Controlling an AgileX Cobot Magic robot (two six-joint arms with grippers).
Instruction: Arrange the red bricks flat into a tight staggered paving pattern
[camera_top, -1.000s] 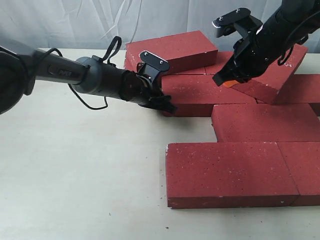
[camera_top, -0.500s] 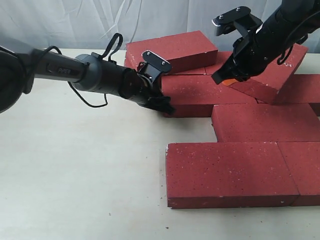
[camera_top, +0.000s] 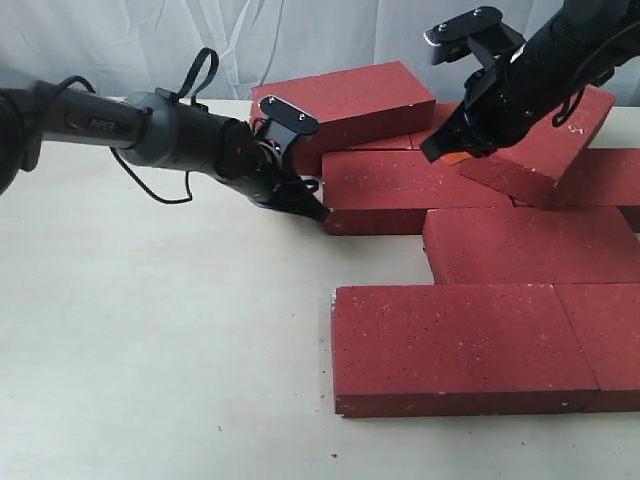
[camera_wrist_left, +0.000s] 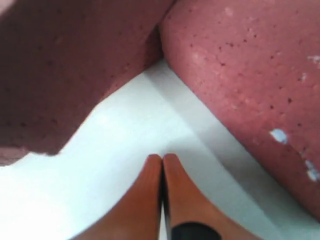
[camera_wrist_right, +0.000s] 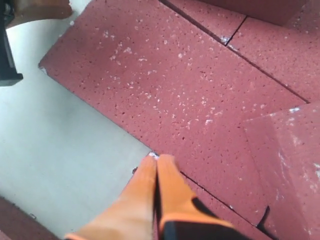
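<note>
Several red bricks lie flat in staggered rows: a middle brick (camera_top: 415, 190), one below it (camera_top: 530, 245) and a front brick (camera_top: 460, 345). Another brick (camera_top: 345, 98) rests raised on the back row. A tilted brick (camera_top: 545, 150) leans at the back right. My left gripper (camera_top: 312, 210) is shut and empty, low at the middle brick's left end; in the left wrist view its tips (camera_wrist_left: 162, 158) hover over bare table between two bricks (camera_wrist_left: 250, 75). My right gripper (camera_top: 443, 155) is shut and empty, above the middle brick beside the tilted one; its tips (camera_wrist_right: 156, 158) are over a brick corner (camera_wrist_right: 165, 85).
A pale table (camera_top: 150, 350) stretches to the left and front. A white cloth backdrop (camera_top: 150, 40) hangs behind. More flat bricks run off the right edge (camera_top: 612, 340). The left arm's cable (camera_top: 205, 70) loops above its wrist.
My left gripper has drawn back to the left, away from the middle brick's end. My right gripper has barely moved. The bricks have not visibly moved.
</note>
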